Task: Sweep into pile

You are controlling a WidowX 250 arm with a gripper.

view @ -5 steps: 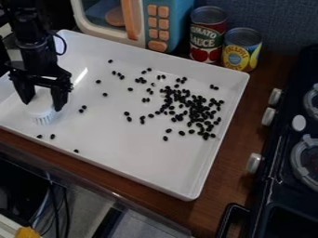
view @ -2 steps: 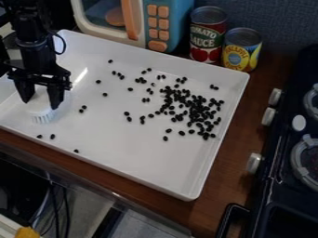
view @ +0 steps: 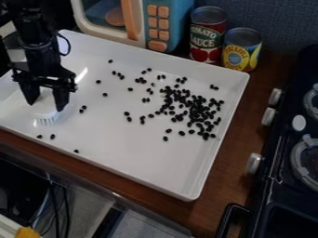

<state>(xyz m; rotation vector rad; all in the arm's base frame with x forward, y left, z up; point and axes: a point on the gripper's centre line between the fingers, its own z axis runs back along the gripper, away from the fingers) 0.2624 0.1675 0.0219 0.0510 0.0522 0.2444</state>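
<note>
A black two-finger gripper [view: 45,105] grips a white brush [view: 44,111] at the left of the frame, its fingers set on either side of the brush's body, over the near-left part of a white tray [view: 140,160]. The brush stands roughly upright, its long axis running up and down the picture and its bristles [view: 47,121] pointing down at the tray floor; whether their tips touch it is hard to tell from this angle. The shallow, raised-rim tray lies at a slant, its lower long side running from the left edge of the frame down to a corner below center. Inside it, dark beans [view: 194,110] crowd in a loose cluster right of center — thickest toward the tray's right side — while others lie scattered singly and in small groups across the middle. Two sit just beside the brush, on its right, and three more lie near the tray's lower-left rim. At the top of the frame stand a blue-and-cream toy microwave [view: 139,41], a round orange-brown shape behind its window, and two upright cans, one red and green [view: 207,39], the other yellow and blue [view: 241,53] — contents hidden. A dark toy stove [view: 273,181] occupies the right edge.
</note>
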